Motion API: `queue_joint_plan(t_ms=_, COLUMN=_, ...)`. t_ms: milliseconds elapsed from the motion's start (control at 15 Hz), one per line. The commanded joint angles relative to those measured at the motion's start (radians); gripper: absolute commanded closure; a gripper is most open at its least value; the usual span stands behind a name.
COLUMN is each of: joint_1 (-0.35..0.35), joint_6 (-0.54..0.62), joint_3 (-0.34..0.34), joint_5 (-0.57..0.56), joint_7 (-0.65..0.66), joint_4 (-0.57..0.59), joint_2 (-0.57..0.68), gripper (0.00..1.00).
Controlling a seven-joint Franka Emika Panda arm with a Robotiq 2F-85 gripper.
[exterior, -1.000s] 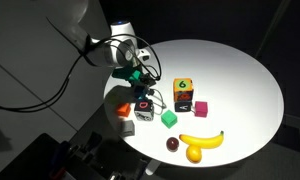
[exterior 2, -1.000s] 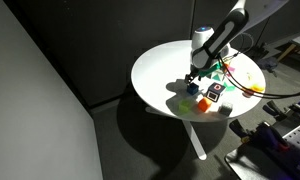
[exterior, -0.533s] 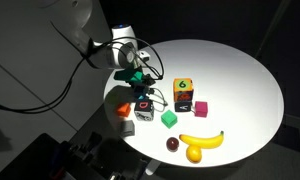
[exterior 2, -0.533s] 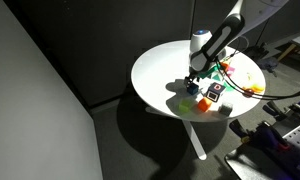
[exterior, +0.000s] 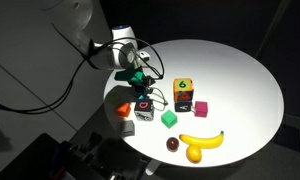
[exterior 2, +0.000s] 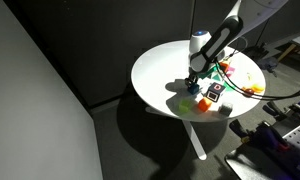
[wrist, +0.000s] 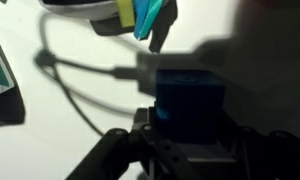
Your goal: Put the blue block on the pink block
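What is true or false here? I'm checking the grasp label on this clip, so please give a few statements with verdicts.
1. The gripper is shut on the blue block. True.
2. The blue block sits on the pink block. False: the pink block is bare, well away from the gripper.
3. The banana lies on the table. True.
4. The green cube is stacked on the black cube. False: it stands beside it on the table.
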Motion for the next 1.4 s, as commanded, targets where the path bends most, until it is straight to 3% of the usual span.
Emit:
queue_joint_plan(t_ms=0, joint_1=0.007, joint_6=-0.045, joint_3=-0.025, joint_5=-0.012, joint_7=0.019, joint_4=0.006, joint_2=-0.028, gripper=0.68)
queue_joint_plan(t_ms=333, joint_1=0.012, joint_6=-0.076, joint_3=-0.053, joint_5=-0.017, joint_7=0.038, joint_4=-0.019, joint_2=-0.083, gripper=0.69)
queue_joint_plan(t_ms=1333, joint_1=-0.054, joint_6=-0.292, joint_3=-0.043, joint_5=-0.01, joint_7=0.025, joint_4=-0.038, joint_2=-0.243, gripper=0.69)
